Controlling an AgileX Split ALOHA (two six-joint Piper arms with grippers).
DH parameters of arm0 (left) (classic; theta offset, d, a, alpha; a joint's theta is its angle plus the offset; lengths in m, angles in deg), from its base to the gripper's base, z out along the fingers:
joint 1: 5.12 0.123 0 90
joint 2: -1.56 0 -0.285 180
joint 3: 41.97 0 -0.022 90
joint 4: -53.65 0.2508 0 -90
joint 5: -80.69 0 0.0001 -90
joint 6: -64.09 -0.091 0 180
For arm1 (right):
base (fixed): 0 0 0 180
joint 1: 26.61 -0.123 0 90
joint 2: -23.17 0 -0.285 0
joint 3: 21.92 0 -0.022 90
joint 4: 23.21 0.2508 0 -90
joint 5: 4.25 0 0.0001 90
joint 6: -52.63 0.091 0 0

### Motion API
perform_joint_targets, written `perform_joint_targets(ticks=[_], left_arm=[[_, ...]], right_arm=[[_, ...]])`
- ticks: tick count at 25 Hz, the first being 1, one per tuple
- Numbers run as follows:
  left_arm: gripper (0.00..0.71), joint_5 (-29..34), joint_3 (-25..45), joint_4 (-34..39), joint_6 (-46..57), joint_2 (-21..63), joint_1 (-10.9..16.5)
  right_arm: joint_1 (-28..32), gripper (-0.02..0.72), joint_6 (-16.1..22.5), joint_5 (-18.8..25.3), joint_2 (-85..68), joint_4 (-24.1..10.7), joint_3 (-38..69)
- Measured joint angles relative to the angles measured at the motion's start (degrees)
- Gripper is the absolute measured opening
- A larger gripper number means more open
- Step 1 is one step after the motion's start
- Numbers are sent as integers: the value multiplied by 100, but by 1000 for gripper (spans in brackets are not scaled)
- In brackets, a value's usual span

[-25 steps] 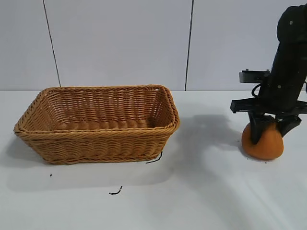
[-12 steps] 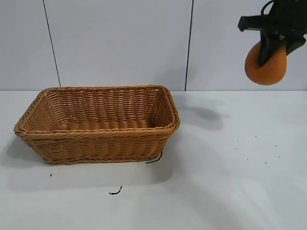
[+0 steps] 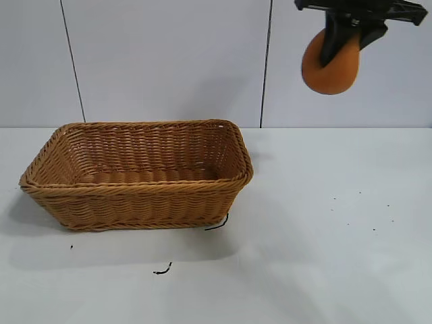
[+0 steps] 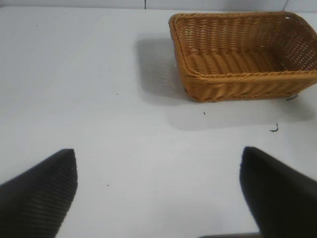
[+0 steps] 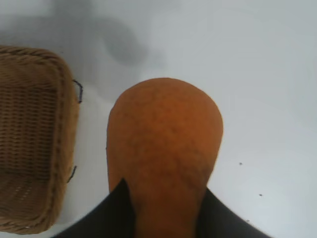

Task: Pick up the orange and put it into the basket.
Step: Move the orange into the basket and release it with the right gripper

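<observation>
- The right end effector (image 3: 343, 37) is clamped on the orange (image 3: 331, 66), holding it high above the table (image 3: 324, 243).
- The orange hangs below the fingers, to the right of the basket (image 3: 138, 174) and well apart from it.
- The basket stands on the table; nothing shows inside it.
- The left end effector (image 4: 158, 193) hovers over bare table, fingers spread wide.

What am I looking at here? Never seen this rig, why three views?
It is a two-arm robot at a white table, filmed by three cameras at once. The outside camera faces the arms: the right pincer holds an orange high in the air, to the right of a wicker basket that stands on the table with nothing in it. The right wrist camera looks down past the gripped orange at the basket's end. The left wrist camera shows the left pincer open over bare table, the basket farther off.
</observation>
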Motion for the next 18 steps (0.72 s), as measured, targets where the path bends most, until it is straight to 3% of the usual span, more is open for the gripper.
perform_joint_targets(ticks=[9,18], left_arm=[[639,6,0,0,0,0,0],[639,6,0,0,0,0,0]], right_arm=[[-1459,150,82,-853,330,35,0],[-2168,150,103,-1870,1423,40,-5]])
